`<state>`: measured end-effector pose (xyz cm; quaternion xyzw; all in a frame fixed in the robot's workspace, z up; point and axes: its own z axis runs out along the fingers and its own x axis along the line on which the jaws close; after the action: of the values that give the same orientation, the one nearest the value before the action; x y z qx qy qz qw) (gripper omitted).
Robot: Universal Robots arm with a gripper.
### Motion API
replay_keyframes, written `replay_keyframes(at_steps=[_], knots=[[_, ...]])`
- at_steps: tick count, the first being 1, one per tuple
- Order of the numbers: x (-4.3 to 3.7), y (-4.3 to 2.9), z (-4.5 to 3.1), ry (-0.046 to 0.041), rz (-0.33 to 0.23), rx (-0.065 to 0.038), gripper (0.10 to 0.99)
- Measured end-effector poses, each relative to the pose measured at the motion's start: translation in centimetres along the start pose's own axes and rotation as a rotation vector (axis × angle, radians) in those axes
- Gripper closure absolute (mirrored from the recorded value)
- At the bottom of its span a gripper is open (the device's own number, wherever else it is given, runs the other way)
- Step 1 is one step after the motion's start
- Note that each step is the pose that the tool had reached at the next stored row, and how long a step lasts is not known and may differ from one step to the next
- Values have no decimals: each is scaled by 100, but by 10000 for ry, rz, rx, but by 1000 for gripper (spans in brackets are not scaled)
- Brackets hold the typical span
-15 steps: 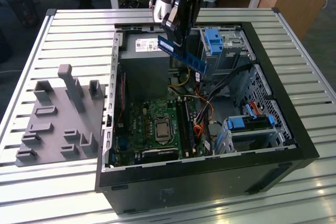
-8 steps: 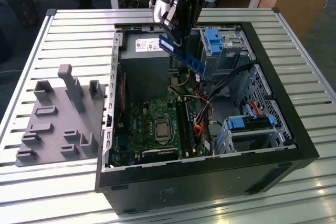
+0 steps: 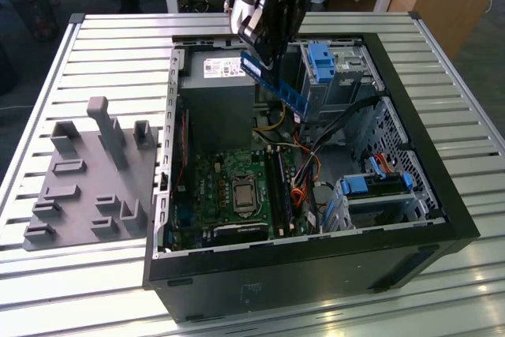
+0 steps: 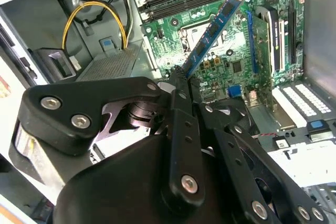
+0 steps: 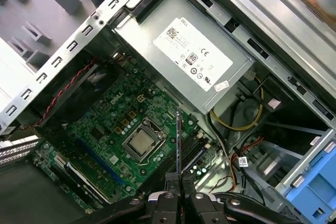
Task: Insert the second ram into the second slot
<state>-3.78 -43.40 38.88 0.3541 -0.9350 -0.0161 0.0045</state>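
Tilting diagonally, second ram point(image 3: 284, 91) points down from gripper point(image 3: 263, 51).

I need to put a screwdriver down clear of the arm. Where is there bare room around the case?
Bare slatted table: on the exterior view's left, beyond the grey fixture; on the exterior view's right, a strip beside the case. Inside is crowded: cables, drive cages, the gripper holding the second ram above.

End effector point(image 4: 181, 77): matt black links, bright metal screws. Memory stick point(image 4: 216, 23): glossy blue board, dark matt chips. Counter point(image 3: 102, 45): ribbed bare metal, satin finish. Computer case point(image 3: 316, 278): matt black painted metal. Holder block point(image 3: 87, 187), at the case's 9 o'clock in the exterior view: matt grey plastic.
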Motion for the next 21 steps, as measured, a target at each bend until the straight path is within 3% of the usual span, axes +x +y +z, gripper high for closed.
replay_keyframes(at_steps=[21], knots=[[0,0,0,-29,1274,19,949]])
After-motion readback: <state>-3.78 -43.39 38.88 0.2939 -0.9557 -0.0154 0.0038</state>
